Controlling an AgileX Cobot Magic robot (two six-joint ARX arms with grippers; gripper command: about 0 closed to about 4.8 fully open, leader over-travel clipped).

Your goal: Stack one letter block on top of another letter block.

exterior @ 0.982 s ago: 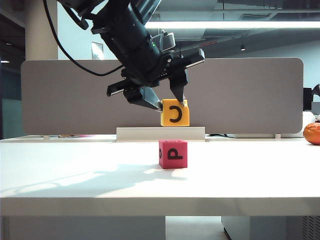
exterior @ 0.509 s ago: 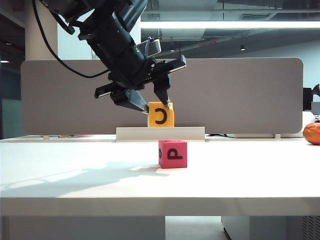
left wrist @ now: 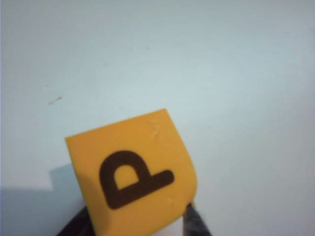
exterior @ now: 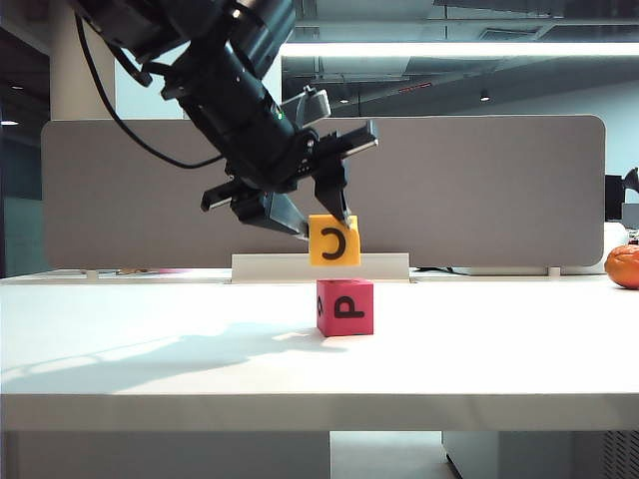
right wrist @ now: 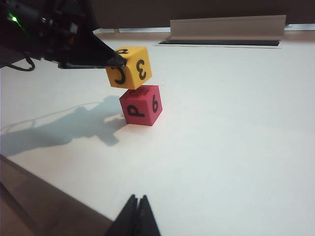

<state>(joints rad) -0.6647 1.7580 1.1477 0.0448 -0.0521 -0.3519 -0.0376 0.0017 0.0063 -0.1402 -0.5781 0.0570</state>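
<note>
yellow block (exterior: 334, 241) in the closed left gripper (exterior: 318, 214), at 12 o'clock just above pink block (exterior: 345, 306), seemingly apart | pink block on table (exterior: 150, 339), mid | right gripper (right wrist: 137, 216) low over table, at 6 o'clock of blocks, well apart

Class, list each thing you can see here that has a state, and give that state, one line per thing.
Yellow block: held in the air, tilted, just above the pink one.
Pink block: resting on the table, nothing on it.
Left gripper: shut on the yellow block.
Right gripper: shut, empty, low over the table.
</note>
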